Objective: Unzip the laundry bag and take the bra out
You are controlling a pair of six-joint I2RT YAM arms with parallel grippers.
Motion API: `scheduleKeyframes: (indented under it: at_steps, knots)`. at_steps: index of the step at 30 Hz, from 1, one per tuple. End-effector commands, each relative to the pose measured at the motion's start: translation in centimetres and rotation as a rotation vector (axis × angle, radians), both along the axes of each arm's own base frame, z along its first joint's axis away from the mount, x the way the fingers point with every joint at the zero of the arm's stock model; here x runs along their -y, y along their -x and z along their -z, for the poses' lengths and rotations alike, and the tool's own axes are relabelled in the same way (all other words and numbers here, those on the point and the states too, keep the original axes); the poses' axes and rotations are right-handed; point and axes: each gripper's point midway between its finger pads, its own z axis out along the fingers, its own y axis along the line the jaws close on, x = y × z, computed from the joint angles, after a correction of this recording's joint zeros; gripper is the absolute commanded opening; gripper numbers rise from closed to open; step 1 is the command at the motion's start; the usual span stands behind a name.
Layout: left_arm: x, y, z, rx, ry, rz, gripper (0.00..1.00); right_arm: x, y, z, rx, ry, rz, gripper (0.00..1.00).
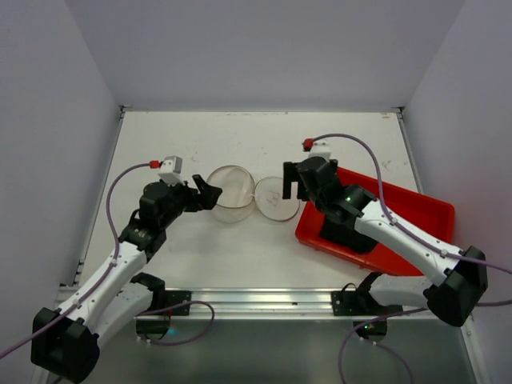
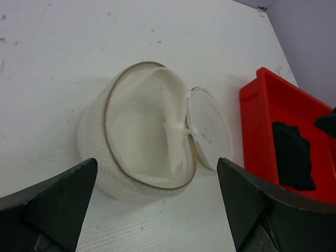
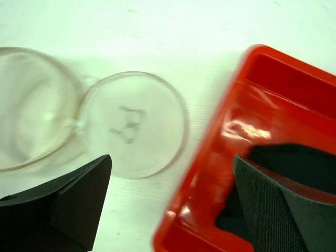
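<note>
Your left gripper (image 1: 210, 194) and right gripper (image 1: 291, 182), fingers apart, reach inward on either side of the open round white mesh laundry bag (image 1: 238, 194)

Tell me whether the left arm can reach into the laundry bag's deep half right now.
Probably yes. The left gripper hangs open just beside the laundry bag, whose opened deep half faces it with nothing between them. The right gripper is off on the flat half's side.

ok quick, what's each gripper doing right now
left gripper: open, jaws wide apart, holding nothing
right gripper: open, holding nothing
</note>
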Motion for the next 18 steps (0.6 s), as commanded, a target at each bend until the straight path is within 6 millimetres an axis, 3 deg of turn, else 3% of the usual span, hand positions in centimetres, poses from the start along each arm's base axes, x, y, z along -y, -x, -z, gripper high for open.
scheduleKeyframes:
  at_steps: [1, 2, 4, 7, 8, 9, 12, 14, 18]
  knots:
    - [0.9, -0.1, -2.5, 0.128, -0.039, 0.033, 1.0, -7.1, 0.4, -6.3, 0.162, -0.076, -0.183, 0.99]
    - [1.1, 0.0, -2.7, 0.135, -0.039, 0.046, 1.0, -9.0, 1.2, -7.0, 0.19, -0.095, -0.227, 0.99]
    - [2.2, 0.5, -3.5, 0.167, -0.019, 0.116, 0.99, -10.5, 2.1, -7.5, 0.199, -0.181, -0.273, 0.99]
    - [2.6, 1.1, -4.3, 0.197, -0.002, 0.137, 0.99, -11.4, 2.9, -7.0, 0.236, -0.29, -0.323, 0.99]
    - [2.5, 1.3, -4.7, 0.21, -0.001, 0.137, 1.0, -11.1, 3.1, -5.1, 0.229, -0.276, -0.322, 0.99]
    - [2.2, 1.6, -5.2, 0.234, 0.004, 0.129, 1.0, -10.4, 2.4, -5.9, 0.288, -0.308, -0.263, 0.99]
    - [1.4, 1.9, -6.2, 0.296, 0.005, 0.091, 1.0, -9.3, 2.1, -4.8, 0.274, -0.271, -0.206, 0.99]
    - [1.8, 2.5, -7.3, 0.359, 0.029, 0.126, 1.0, -8.6, 2.2, -4.8, 0.251, -0.242, -0.182, 0.99]
    - [2.7, 2.8, -6.8, 0.368, 0.037, 0.182, 1.0, -7.7, 2.6, -5.0, 0.314, -0.239, -0.203, 0.99]
